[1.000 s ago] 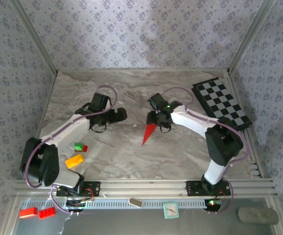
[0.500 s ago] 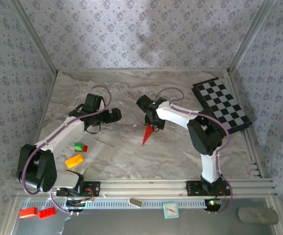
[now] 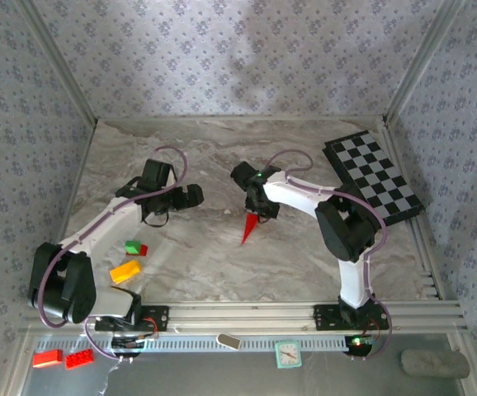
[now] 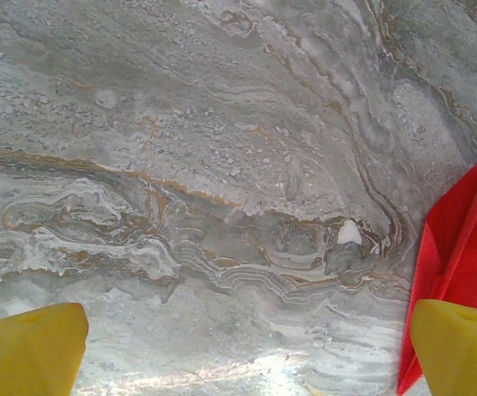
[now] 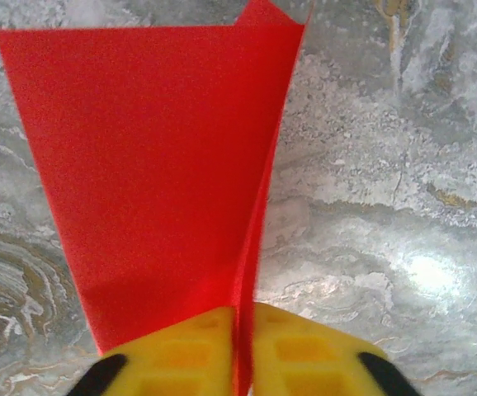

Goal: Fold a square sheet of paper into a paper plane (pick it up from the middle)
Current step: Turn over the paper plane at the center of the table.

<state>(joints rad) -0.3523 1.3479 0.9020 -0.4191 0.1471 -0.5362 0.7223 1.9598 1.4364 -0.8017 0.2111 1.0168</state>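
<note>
The square sheet of paper (image 3: pixel 249 227) is bright red and folded into a narrow pointed wedge, its tip toward the near edge of the table. My right gripper (image 3: pixel 259 209) is at the wedge's wide far end. In the right wrist view the yellow fingers (image 5: pixel 181 355) are pressed together on the paper's (image 5: pixel 152 157) upright folded crease, so my right gripper (image 5: pixel 243 330) is shut on it. My left gripper (image 3: pixel 194 195) is to the left of the paper and apart from it. In the left wrist view it (image 4: pixel 243 355) stands wide open over bare marble, with the paper's red edge (image 4: pixel 461 239) by its right finger.
A black-and-white checkered board (image 3: pixel 376 175) lies at the back right. A green and red brick (image 3: pixel 136 247) and a yellow brick (image 3: pixel 125 271) sit near the left arm's base. Two red bricks (image 3: pixel 61 358) and a small clock (image 3: pixel 287 353) lie beyond the front rail.
My right gripper has come down onto the paper's far end and closed on its crease. My left gripper has drawn back a little to the left, still open.
</note>
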